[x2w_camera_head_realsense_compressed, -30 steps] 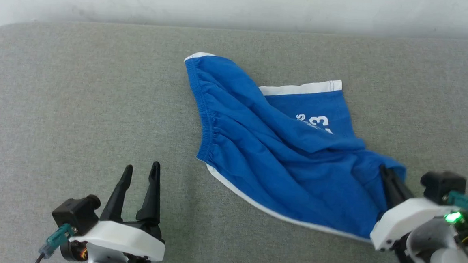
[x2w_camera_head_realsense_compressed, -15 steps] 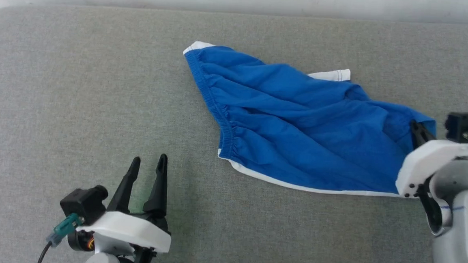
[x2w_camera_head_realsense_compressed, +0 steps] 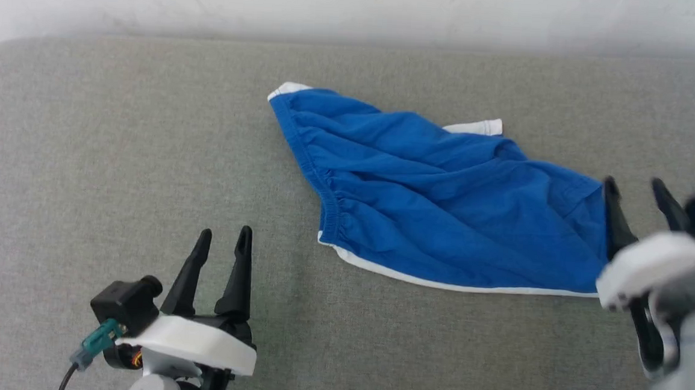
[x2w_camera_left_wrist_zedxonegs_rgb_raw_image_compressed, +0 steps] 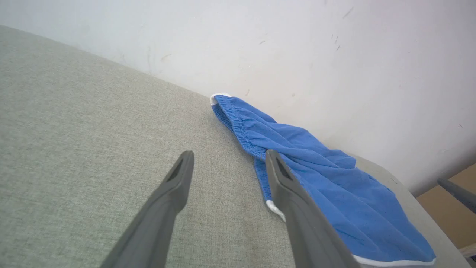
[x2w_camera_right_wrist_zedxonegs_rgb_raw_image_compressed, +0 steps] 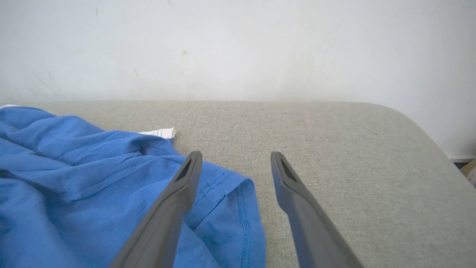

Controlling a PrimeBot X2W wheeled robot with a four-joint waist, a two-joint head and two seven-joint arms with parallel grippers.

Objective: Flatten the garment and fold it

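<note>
The bright blue garment (x2w_camera_head_realsense_compressed: 443, 207) lies spread and wrinkled on the grey table, elastic waistband toward the left, white trim along its near edge and a white band peeking at the back. No lettering shows. My right gripper (x2w_camera_head_realsense_compressed: 636, 190) stands open at the garment's right edge, holding nothing; in the right wrist view the garment (x2w_camera_right_wrist_zedxonegs_rgb_raw_image_compressed: 93, 178) lies under and left of the right gripper (x2w_camera_right_wrist_zedxonegs_rgb_raw_image_compressed: 235, 158). My left gripper (x2w_camera_head_realsense_compressed: 223, 239) is open over bare table, left of the waistband's near corner. In the left wrist view the left gripper (x2w_camera_left_wrist_zedxonegs_rgb_raw_image_compressed: 227, 158) points toward the garment (x2w_camera_left_wrist_zedxonegs_rgb_raw_image_compressed: 327, 186).
The grey fabric-covered table (x2w_camera_head_realsense_compressed: 115, 144) ends at a white wall (x2w_camera_head_realsense_compressed: 359, 9) behind. Its rounded back left corner shows in the head view, and its right edge (x2w_camera_right_wrist_zedxonegs_rgb_raw_image_compressed: 427, 134) curves away in the right wrist view. Bare surface surrounds the garment.
The right gripper dragged the garment's right corner to the right and back, spreading the cloth, then opened and let it go. The head camera shifted. The left gripper stayed open.
</note>
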